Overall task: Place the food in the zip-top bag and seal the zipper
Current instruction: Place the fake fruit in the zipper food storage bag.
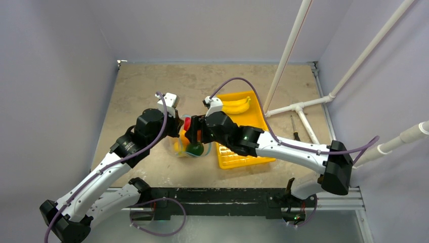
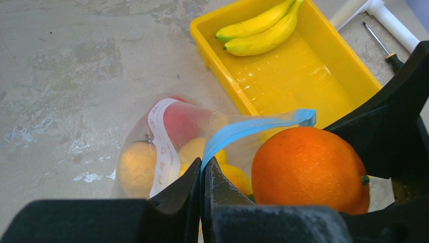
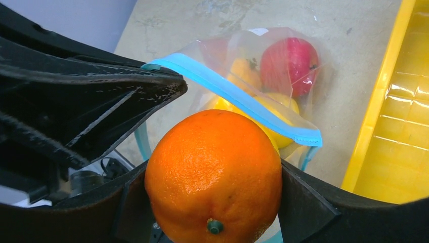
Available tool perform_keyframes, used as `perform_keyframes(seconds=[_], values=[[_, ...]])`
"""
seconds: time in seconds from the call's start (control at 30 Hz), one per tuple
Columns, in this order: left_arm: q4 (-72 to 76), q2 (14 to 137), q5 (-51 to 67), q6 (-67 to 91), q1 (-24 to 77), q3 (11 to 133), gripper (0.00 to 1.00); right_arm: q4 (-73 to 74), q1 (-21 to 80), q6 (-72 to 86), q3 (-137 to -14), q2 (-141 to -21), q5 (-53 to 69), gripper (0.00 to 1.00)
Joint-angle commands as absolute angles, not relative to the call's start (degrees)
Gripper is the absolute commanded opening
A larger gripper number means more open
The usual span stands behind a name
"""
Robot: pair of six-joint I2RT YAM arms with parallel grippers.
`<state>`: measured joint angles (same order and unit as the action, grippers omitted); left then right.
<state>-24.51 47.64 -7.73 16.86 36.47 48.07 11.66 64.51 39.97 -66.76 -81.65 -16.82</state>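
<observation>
Right wrist view, item one: zip-top bag (image 3: 263,61), clear, lying on the table just left of the tray, mouth lifted and gaping. Contents: one red fruit (image 3: 291,63) and several yellow-orange fruits (image 2: 135,168).
Zipper (image 3: 238,96): teal-blue strip, unsealed. One lip is raised, pinched between the fully closed fingers of the left gripper (image 2: 203,174).
Item two: orange (image 3: 213,174), clamped on both sides by the right gripper (image 1: 195,134), jaws spread wide around it. Poised at the bag's mouth, not yet inside.
Item three: two bananas (image 2: 258,28), lying at the far end of the yellow tray (image 2: 303,81), untouched.
Item four: green fruit (image 1: 195,149), seen from above at the bag. Whether it is inside or beside cannot be told.
Surround: table (image 2: 71,76); screwdriver (image 2: 387,50) beyond the tray.
Status, by estimate: loading well past halfway. Outstanding: orange to drop in, bananas to fetch, zipper to press shut along its length.
</observation>
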Motion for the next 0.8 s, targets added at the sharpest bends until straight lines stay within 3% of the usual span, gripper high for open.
perform_keyframes(seconds=[0.0,0.33,0.77], values=[[-23.2,47.2,-8.0,16.0,36.6,49.3,0.00,9.2,64.9,39.4,-70.4,-83.7,-20.6,0.48],[-23.1,47.3,-7.8,16.0,36.6,49.4,0.00,12.0,65.0,41.9,-74.4,-90.0,-25.7,0.98],[-23.1,47.3,-7.8,16.0,36.6,49.4,0.00,12.1,65.1,42.5,-76.2,-87.4,-25.3,0.99]])
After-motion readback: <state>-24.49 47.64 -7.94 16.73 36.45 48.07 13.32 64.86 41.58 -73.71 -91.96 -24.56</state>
